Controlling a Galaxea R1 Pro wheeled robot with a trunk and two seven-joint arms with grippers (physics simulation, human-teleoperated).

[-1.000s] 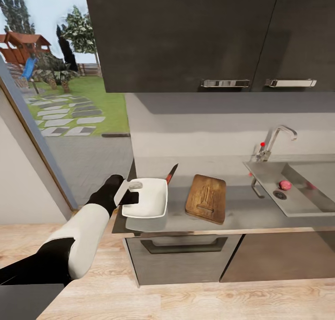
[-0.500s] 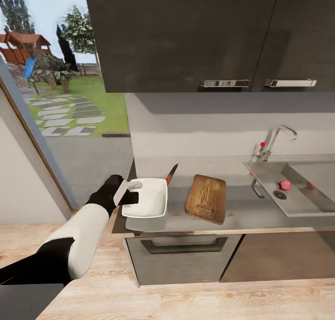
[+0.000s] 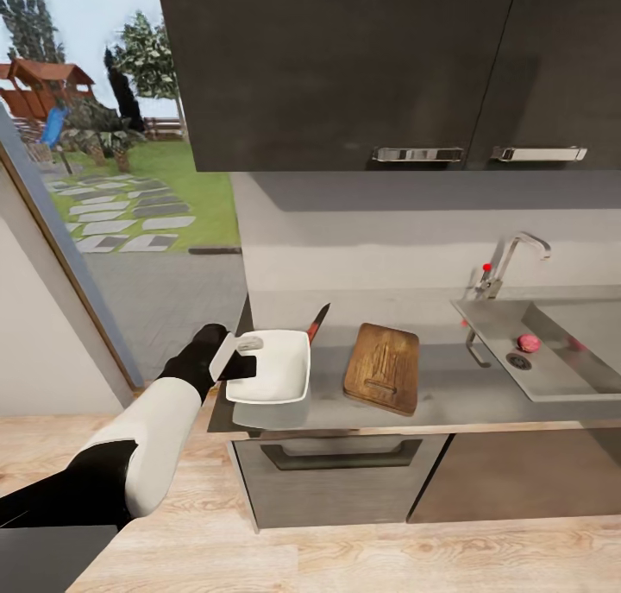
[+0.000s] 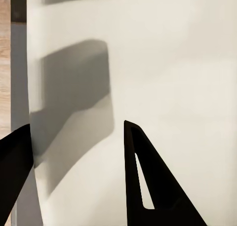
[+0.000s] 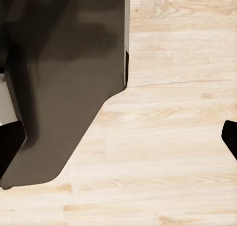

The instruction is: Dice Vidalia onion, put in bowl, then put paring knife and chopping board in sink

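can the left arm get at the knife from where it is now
Probably, with a detour. The left gripper sits open at the bowl's near-left rim, and the knife lies just behind the bowl's far-right corner. The bowl stands between them, so the arm must pass over or around it.

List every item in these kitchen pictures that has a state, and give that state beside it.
Left gripper: jaws open, straddling the bowl's near rim.
Bowl: upright, empty.
Chopping board: flat, bare.
Paring knife: lying behind the bowl.
Onion: whole, in sink.
Right gripper: jaws open, empty.
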